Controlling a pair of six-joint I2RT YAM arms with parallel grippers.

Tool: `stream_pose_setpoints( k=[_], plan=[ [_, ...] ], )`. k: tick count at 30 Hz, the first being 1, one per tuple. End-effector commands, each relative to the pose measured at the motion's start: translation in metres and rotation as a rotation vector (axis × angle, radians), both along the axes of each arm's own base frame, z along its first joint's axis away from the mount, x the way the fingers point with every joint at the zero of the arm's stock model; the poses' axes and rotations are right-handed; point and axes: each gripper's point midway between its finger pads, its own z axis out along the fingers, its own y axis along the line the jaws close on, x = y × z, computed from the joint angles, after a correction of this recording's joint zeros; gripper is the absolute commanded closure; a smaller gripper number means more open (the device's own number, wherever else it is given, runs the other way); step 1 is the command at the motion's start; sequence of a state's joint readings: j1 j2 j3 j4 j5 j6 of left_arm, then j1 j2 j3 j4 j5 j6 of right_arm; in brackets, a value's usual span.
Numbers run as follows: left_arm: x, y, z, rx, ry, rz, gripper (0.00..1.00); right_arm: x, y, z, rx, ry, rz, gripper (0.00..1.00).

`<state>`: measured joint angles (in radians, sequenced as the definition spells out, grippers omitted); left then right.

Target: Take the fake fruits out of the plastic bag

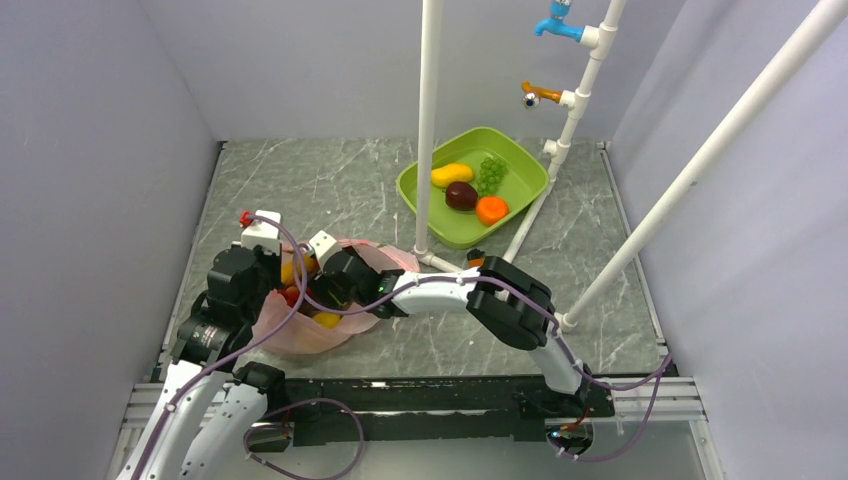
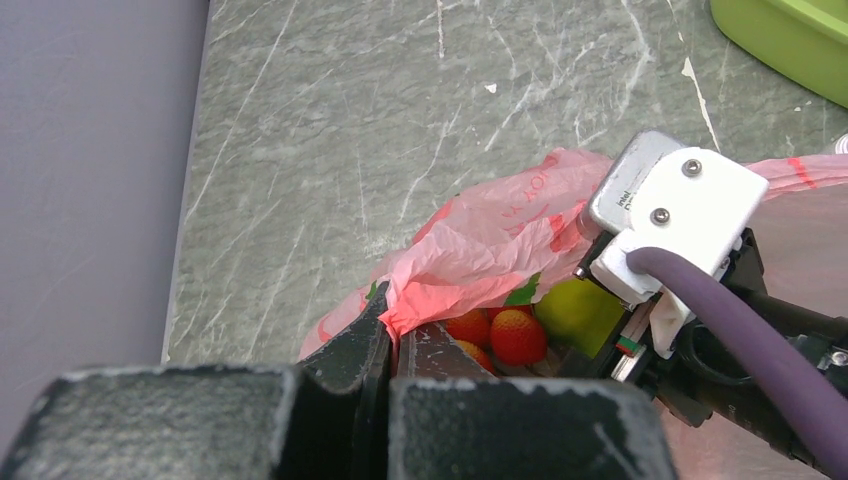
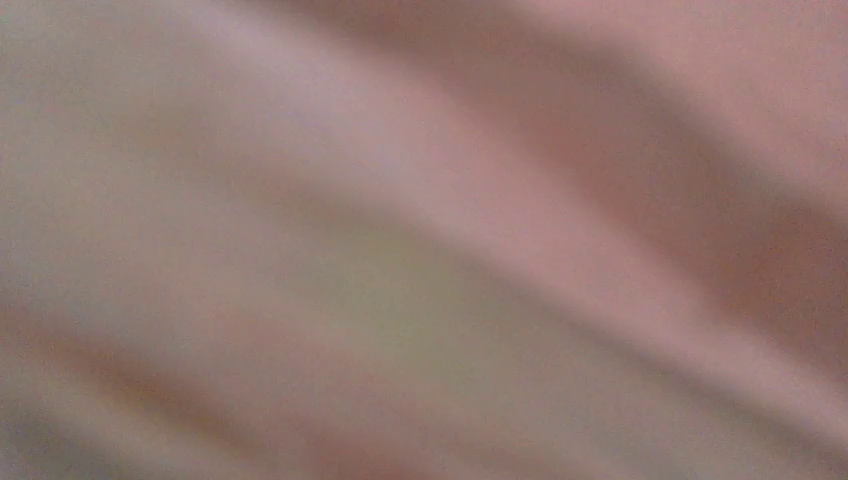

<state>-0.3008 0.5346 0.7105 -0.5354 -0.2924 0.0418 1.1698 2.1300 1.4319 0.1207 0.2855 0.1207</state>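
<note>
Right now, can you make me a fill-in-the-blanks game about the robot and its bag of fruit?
The left gripper is shut on the ____ plastic bag. The green tub holds ____ fruits. On the white pipe, the blue tap is ____ the orange tap.
Missing words: pink; four; above.

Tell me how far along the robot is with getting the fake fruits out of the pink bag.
Done: four fruits are out, in the green tub; no fruit lies loose beside the plastic bag. In hand: the left gripper pinches the bag's rim, and the right gripper reaches inside by the green pear. Left: the pear, red fruits and a yellow fruit, all inside.
</note>
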Motion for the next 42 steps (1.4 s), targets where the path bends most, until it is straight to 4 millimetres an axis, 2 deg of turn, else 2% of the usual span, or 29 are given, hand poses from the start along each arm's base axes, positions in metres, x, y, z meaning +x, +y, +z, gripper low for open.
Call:
stream_pose_setpoints(
  k=[1, 3, 5, 7, 9, 12, 15, 18, 23, 27, 29, 33, 34, 36, 40, 42],
  plan=[
    [0.004, -0.003, 0.007, -0.005, -0.033, -0.014, 1.0, -0.004, -0.006, -0.016, -0.051, 0.036, 0.012, 0.25],
    [0.005, -0.004, 0.008, -0.004, -0.034, -0.016, 1.0, -0.003, -0.002, -0.005, -0.035, 0.03, 0.02, 0.35],
    [0.005, -0.004, 0.007, -0.003, -0.031, -0.016, 1.0, -0.001, 0.001, 0.008, -0.018, 0.023, 0.014, 0.5],
    [0.005, -0.003, 0.007, -0.003, -0.031, -0.015, 1.0, 0.0, 0.004, 0.027, 0.018, 0.02, 0.011, 0.61],
    [0.005, -0.004, 0.006, -0.003, -0.029, -0.015, 1.0, -0.002, 0.008, 0.053, 0.077, 0.017, 0.02, 0.64],
    [0.005, -0.004, 0.006, -0.004, -0.029, -0.015, 1.0, -0.004, 0.009, 0.082, 0.151, 0.032, 0.02, 0.66],
    [0.005, -0.004, 0.006, -0.004, -0.029, -0.015, 1.0, -0.004, 0.007, 0.099, 0.206, 0.077, 0.013, 0.69],
    [0.005, -0.004, 0.007, -0.004, -0.03, -0.015, 1.0, -0.004, 0.004, 0.107, 0.238, 0.127, -0.003, 0.7],
    [0.006, -0.004, 0.005, -0.002, -0.024, -0.016, 1.0, -0.015, 0.004, 0.124, 0.299, 0.19, 0.028, 0.71],
    [0.006, -0.004, 0.005, -0.003, -0.025, -0.016, 1.0, -0.023, -0.004, 0.156, 0.387, 0.222, 0.056, 0.73],
    [0.006, -0.004, 0.005, -0.003, -0.024, -0.017, 1.0, -0.033, -0.007, 0.175, 0.451, 0.258, 0.113, 0.75],
    [0.006, -0.005, 0.006, -0.003, -0.026, -0.019, 1.0, -0.045, -0.025, 0.211, 0.545, 0.268, 0.161, 0.8],
    [0.006, -0.004, 0.007, -0.003, -0.028, -0.018, 1.0, -0.048, -0.032, 0.225, 0.576, 0.252, 0.171, 0.81],
    [0.005, -0.004, 0.007, -0.004, -0.029, -0.015, 1.0, -0.052, -0.046, 0.241, 0.612, 0.223, 0.171, 0.81],
    [0.004, -0.003, 0.009, -0.007, -0.037, -0.014, 1.0, -0.049, -0.088, 0.275, 0.651, 0.106, 0.095, 0.8],
    [0.003, -0.003, 0.01, -0.009, -0.043, -0.013, 1.0, -0.039, -0.122, 0.29, 0.643, 0.008, -0.015, 0.8]
  ],
)
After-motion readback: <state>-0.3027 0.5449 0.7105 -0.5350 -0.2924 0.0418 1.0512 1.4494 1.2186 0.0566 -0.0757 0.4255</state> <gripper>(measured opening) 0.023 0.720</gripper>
